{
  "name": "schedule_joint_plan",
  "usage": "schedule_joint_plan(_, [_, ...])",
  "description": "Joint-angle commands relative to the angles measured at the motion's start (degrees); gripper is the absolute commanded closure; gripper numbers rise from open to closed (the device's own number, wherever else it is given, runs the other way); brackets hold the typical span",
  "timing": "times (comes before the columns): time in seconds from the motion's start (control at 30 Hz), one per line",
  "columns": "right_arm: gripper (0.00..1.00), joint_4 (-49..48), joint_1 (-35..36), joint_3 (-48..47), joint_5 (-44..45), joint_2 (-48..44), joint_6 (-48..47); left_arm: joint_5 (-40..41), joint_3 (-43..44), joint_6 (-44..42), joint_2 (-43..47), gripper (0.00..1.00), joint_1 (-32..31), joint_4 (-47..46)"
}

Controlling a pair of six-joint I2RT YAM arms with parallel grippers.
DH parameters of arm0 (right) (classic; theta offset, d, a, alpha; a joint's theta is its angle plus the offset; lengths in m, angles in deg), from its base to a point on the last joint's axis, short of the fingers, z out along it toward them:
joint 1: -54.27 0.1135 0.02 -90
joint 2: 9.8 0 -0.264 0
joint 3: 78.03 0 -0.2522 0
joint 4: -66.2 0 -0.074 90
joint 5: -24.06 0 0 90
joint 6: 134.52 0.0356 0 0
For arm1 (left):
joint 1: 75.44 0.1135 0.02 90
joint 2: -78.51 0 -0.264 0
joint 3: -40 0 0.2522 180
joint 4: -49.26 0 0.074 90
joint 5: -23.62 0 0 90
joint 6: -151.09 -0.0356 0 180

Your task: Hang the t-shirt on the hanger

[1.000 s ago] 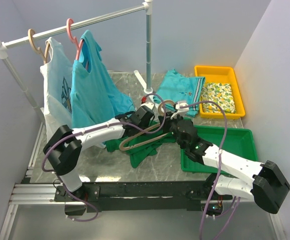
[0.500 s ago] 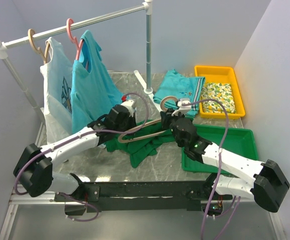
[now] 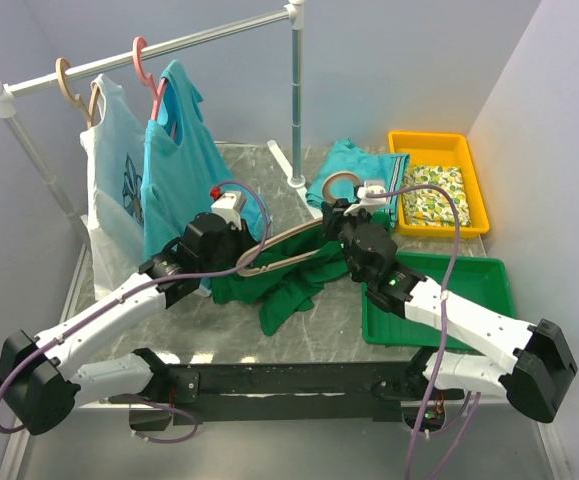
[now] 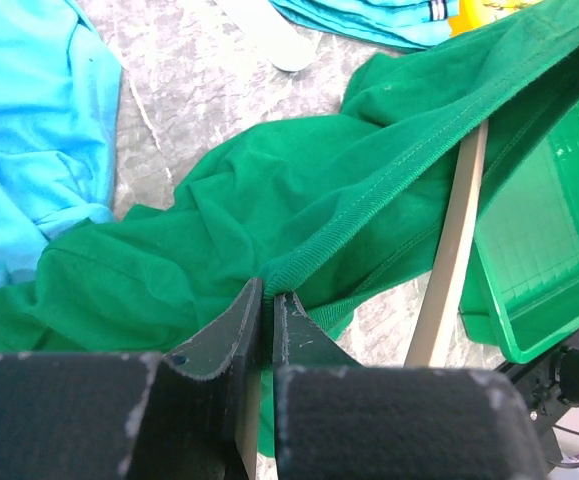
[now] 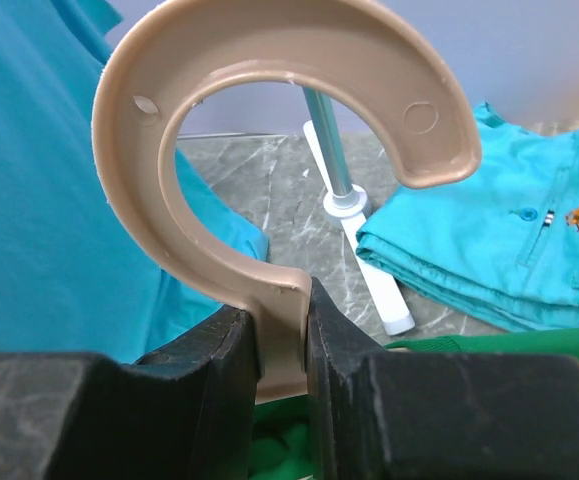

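Note:
The dark green t-shirt (image 3: 287,285) lies bunched on the table between the arms; it fills the left wrist view (image 4: 229,220). The beige hanger (image 3: 289,240) is held above it, its hook (image 5: 269,130) pointing up. My right gripper (image 3: 341,222) is shut on the hanger's neck just below the hook (image 5: 283,330). My left gripper (image 3: 231,262) is shut on the ribbed edge of the t-shirt (image 4: 267,300) and pulls it taut beside the hanger's left shoulder. One hanger arm (image 4: 449,260) shows under the stretched green cloth.
A rack rail (image 3: 149,50) carries a white printed shirt (image 3: 112,180) on a beige hanger and a turquoise shirt on a pink hanger (image 3: 184,170). The rack post (image 3: 296,100) stands behind. A folded teal shirt (image 3: 364,175), a yellow bin (image 3: 439,180) and a green tray (image 3: 469,290) are at the right.
My left arm has swung left and up, drawing the t-shirt edge along the hanger's left shoulder. My right gripper has raised the hanger slightly towards the back.

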Motion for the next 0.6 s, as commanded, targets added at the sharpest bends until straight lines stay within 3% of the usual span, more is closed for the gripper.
schedule_joint_plan(0.0, [1.0,-3.1,-1.8,-2.3,5.5,1.7,-5.3,0.5,1.5,-0.9,1.1,0.99,0.2,3.3])
schedule_joint_plan(0.4, [1.0,-1.7,-5.4,-4.9,12.4,1.9,-8.4,0.5,3.4,-1.9,5.8,0.99,0.2,8.8])
schedule_joint_plan(0.57, [1.0,-0.9,-7.4,-5.4,11.3,1.6,-6.7,1.3,3.2,-2.3,7.1,0.99,0.2,9.3])
